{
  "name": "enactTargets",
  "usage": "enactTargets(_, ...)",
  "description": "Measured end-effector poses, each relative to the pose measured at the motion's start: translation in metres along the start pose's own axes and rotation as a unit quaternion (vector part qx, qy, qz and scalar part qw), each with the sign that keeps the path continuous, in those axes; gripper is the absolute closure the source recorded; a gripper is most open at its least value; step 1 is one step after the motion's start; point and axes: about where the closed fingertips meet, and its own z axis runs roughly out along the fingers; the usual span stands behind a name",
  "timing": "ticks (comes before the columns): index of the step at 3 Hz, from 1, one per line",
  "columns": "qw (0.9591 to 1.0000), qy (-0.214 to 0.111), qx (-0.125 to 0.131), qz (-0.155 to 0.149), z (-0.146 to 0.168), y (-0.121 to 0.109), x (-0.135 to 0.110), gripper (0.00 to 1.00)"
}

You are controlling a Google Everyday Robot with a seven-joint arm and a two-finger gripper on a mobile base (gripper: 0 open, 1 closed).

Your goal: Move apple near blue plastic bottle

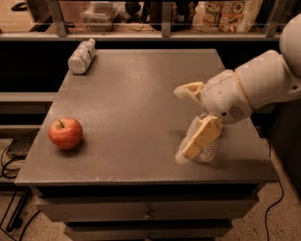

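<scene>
The apple (66, 133), red-orange with a short stem, sits near the front left of the grey table (136, 94). The blue plastic bottle (81, 56), stubby with a broad whitish label, lies on its side at the back left corner. My gripper (178, 124) hangs over the right part of the table, far from the apple. It is open and empty, with one finger (188, 89) up and one (200, 139) down.
A clear crinkled bottle (208, 151) lies at the front right, mostly hidden behind my lower finger. My white arm (263, 87) reaches in from the right. A rail and shelf with packages (225, 14) stand behind the table. Cables (9, 160) lie on the floor at left.
</scene>
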Motion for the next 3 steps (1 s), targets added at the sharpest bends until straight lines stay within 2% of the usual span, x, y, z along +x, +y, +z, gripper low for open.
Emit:
enactTargets(1,0.9991,-0.036,-0.021,0.001,0.041,-0.005,-0.017,0.00)
enactTargets(3,0.9959,-0.075,-0.051,0.000,0.119,-0.017,-0.036,0.00)
